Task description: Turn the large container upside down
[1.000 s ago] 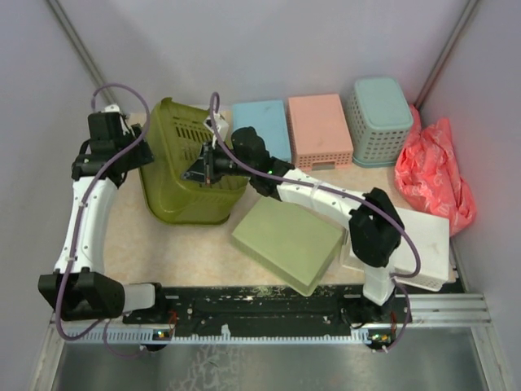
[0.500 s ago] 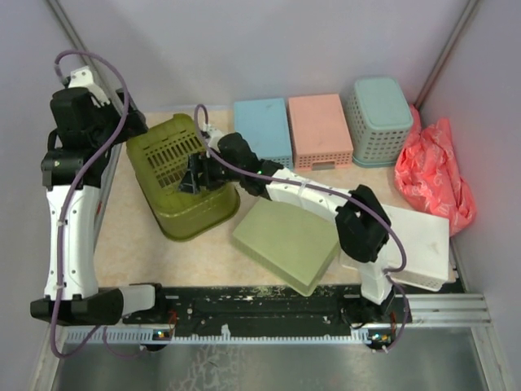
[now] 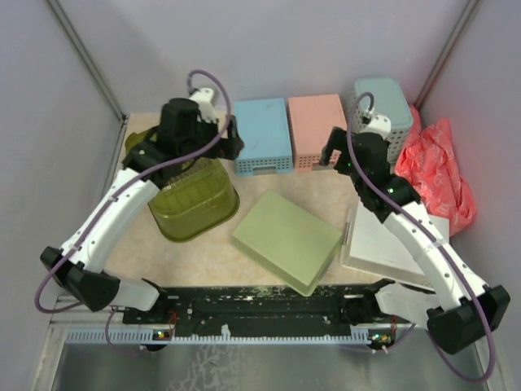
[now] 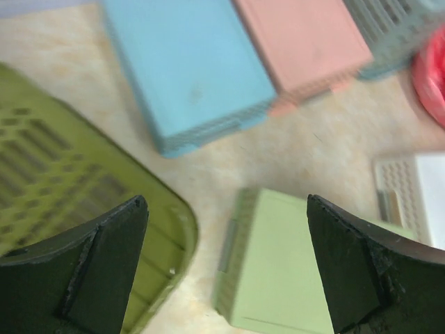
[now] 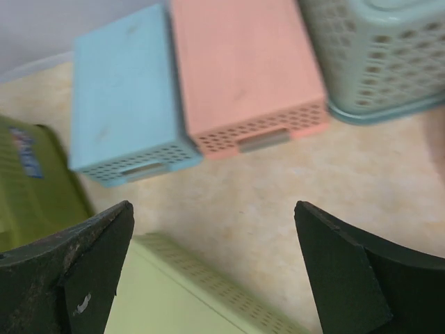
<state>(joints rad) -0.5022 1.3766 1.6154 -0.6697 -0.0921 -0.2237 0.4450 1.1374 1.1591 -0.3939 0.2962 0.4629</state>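
The large container point(image 3: 194, 202), a deep olive-green tub, rests on the table at the left with its rim down. Its slotted bottom point(image 4: 62, 174) faces up in the left wrist view, and one corner of the tub point(image 5: 28, 188) shows in the right wrist view. My left gripper point(image 3: 230, 145) hovers open above the tub's back right corner and holds nothing point(image 4: 226, 202). My right gripper point(image 3: 334, 156) hangs open and empty point(image 5: 212, 205) over bare table in front of the pink box, well apart from the tub. The left arm hides the tub's back part from above.
A flat pale-green tray point(image 3: 285, 240) lies right of the tub. A blue box point(image 3: 260, 134), a pink box point(image 3: 319, 129) and a teal lattice basket point(image 3: 381, 110) line the back. At the right are a red bag point(image 3: 431, 175) and a white container point(image 3: 399, 240) under the right arm.
The right gripper let go of the tub and opened. The tub went from tilted to resting rim-down. The left arm swung over it and the right arm pulled back to the right.
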